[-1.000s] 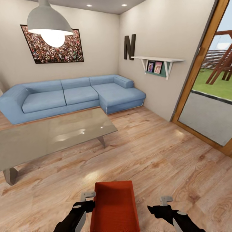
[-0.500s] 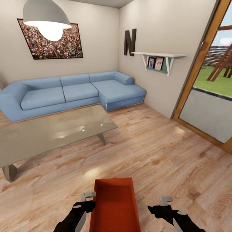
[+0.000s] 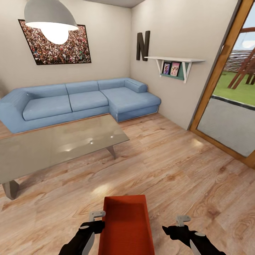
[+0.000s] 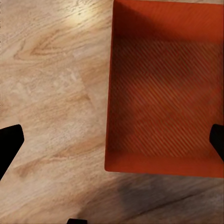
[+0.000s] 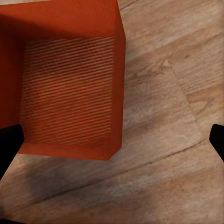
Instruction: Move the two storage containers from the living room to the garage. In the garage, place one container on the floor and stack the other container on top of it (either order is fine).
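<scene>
— Where's the box?

— One orange-red storage container (image 3: 126, 226) sits on the light wood-plank floor (image 3: 184, 177) of the living room, directly in front of the robot, between its two arms. Open top, ribbed bottom, nothing inside.

— And the grippers?

— Left gripper (image 3: 96, 220) is just beside the container's left wall, fingers spread wide, one over the box, one over the planks. Right gripper (image 3: 179, 225) is just beside the right wall, fingers also spread. Neither holds anything.

— Surroundings?

— Glass coffee table (image 3: 56, 145) ahead-left, blue corner sofa (image 3: 81, 101) behind it, wood-framed glass door (image 3: 226, 95) to the right.
</scene>
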### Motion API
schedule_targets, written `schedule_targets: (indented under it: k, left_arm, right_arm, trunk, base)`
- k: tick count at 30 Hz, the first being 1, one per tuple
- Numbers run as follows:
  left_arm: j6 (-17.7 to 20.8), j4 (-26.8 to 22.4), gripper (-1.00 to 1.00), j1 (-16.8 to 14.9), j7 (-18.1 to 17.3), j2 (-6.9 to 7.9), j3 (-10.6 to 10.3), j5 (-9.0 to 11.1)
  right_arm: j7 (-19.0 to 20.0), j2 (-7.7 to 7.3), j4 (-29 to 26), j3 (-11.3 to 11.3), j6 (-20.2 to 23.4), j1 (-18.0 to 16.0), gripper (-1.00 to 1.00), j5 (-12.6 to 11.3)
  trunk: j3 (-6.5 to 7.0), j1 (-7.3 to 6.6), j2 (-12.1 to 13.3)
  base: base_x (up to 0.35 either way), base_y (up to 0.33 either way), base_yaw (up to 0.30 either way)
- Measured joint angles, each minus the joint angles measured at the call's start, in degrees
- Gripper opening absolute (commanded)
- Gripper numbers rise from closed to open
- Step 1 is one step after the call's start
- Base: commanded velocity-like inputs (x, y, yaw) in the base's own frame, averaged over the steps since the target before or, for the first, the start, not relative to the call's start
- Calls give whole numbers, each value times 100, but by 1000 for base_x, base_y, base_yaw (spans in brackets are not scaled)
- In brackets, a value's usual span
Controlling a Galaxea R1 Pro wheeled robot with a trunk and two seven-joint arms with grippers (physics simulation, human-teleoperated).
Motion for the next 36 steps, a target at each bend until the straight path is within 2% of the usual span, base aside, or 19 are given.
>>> schedule_targets:
  k: [6, 10, 20, 34, 36]
  left_arm:
    - [13, 0, 100, 0, -5, 9, 26, 15]
    - [9, 2, 100, 0, -6, 9, 130, 16]
    - [-1, -22, 100, 0, -6, -46, 113, 25]
    - [-23, -60, 100, 0, 44, -14, 111, 16]
    - [-16, -60, 100, 0, 18, -10, 111, 18]
  right_arm:
    - [1, 0, 1, 0, -1, 0, 100, 2]
    - [0, 0, 0, 0, 0, 0, 100, 3]
    - [6, 0, 0, 0, 0, 0, 100, 4]
    - [12, 0, 0, 19, 0, 0, 100, 8]
    - [11, 0, 0, 16, 1, 0, 100, 10]
  trunk:
    - [0, 0, 0]
    - [0, 0, 0]
    - [0, 0, 0]
    - [-251, 307, -560]
    - [-251, 308, -562]
  base:
    - [0, 75, 0]
    - [0, 50, 0]
    - [0, 5, 0]
    - [0, 0, 0]
    - [0, 0, 0]
